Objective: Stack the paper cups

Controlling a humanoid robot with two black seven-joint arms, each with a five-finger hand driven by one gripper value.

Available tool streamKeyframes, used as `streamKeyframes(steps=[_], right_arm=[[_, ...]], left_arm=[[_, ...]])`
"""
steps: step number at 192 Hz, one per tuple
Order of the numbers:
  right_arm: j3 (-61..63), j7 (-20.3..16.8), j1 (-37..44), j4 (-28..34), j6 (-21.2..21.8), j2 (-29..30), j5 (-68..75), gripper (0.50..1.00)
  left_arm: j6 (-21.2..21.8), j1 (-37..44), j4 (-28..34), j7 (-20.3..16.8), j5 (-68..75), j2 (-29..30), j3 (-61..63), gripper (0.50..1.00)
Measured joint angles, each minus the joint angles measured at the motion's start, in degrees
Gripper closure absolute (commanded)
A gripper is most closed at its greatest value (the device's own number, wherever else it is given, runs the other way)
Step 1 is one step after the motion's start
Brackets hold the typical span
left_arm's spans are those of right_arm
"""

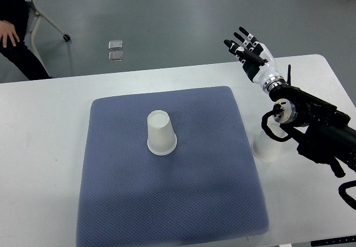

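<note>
A white paper cup (161,133) stands upside down near the middle of the blue-grey mat (167,202). A second white cup (266,148) stands on the bare table just right of the mat, partly hidden under my right forearm. My right hand (248,50) is raised over the table's far edge, well beyond that cup, with its fingers spread and holding nothing. The left arm does not show.
The white table (44,147) carries the mat. At the top left a seated person shows a hand (8,34) and a dark leg, beside a wheeled chair base (53,27). Two small clear objects (115,50) lie on the grey floor.
</note>
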Motion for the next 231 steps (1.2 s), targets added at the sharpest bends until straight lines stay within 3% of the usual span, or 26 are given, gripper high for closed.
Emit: streamKeyframes(steps=[231], right_arm=[[0.1,-0.1,0.3,-0.1,-0.2,0.0,-0.1,0.587]], left_arm=[[0.0,0.0,0.6,0.0,0.0,0.0,0.4,0.500]])
